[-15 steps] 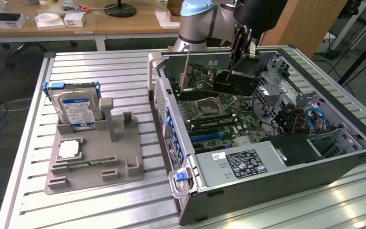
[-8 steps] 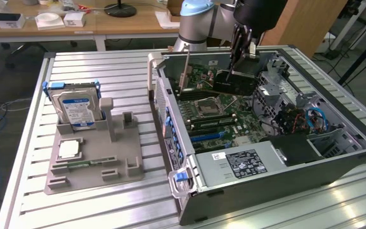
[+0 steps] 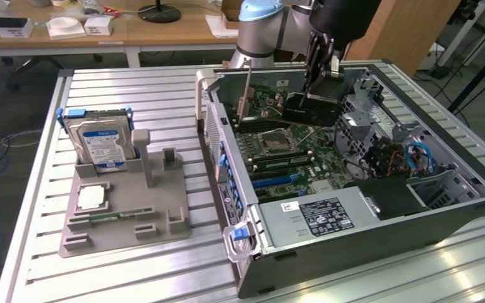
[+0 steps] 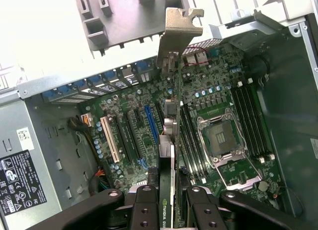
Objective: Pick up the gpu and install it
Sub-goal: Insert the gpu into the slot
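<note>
Above the motherboard [image 3: 287, 151], inside the open computer case [image 3: 377, 240], the gpu [image 3: 312, 108] hangs on edge and is not yet seated. Its silver bracket [image 4: 180, 36] sits out by the motherboard's edge. The gripper [image 4: 171, 212] has its fingers drawn in narrow, clamped on the card's upper edge. From the wrist view, the card lies over the strip of motherboard between the blue slot [image 4: 152, 123] and the CPU socket [image 4: 226, 140]. Pickup looks done and installing is the step in hand. Seating calls for the contact edge to be square over its slot, with the bracket at the motherboard's edge.

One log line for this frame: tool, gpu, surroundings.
tool: shut on gpu | gpu: held edge-on over motherboard inside open computer case | hard drive: in grey holder
</note>
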{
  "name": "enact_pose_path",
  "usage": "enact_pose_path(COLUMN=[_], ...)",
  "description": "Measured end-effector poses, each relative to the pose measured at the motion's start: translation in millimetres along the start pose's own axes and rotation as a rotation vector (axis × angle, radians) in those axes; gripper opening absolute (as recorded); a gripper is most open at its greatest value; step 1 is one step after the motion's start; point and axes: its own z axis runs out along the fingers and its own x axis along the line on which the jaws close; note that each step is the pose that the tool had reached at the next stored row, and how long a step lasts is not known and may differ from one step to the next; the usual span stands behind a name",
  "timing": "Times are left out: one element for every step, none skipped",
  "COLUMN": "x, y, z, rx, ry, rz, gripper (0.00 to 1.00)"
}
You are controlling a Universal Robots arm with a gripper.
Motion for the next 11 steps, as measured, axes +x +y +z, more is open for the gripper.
enact_pose_path(x=[0.0,0.0,0.0,0.0,0.0,0.0,0.0,0.0,0.0,0.0,0.0], y=[0.0,0.0,0.0,0.0,0.0,0.0,0.0,0.0,0.0,0.0,0.0], z=[0.0,0.0,0.0,0.0,0.0,0.0,0.0,0.0,0.0,0.0,0.0], rx=[0.0,-0.0001,-0.0001,-0.0001,-0.0001,-0.0001,-0.0001,-0.0001,-0.0001,-0.0001,-0.0002], ry=[0.0,0.0,0.0,0.0001,0.0001,0.0001,0.0001,0.0002,0.0002,0.0002,0.0002], rz=[-0.001,-0.001,-0.002,-0.003,-0.003,-0.004,-0.005,-0.005,-0.006,-0.007,-0.007], gripper=[0.26,0.26,0.26,0.26,0.26,0.26,0.26,0.26,0.26,0.26,0.26])
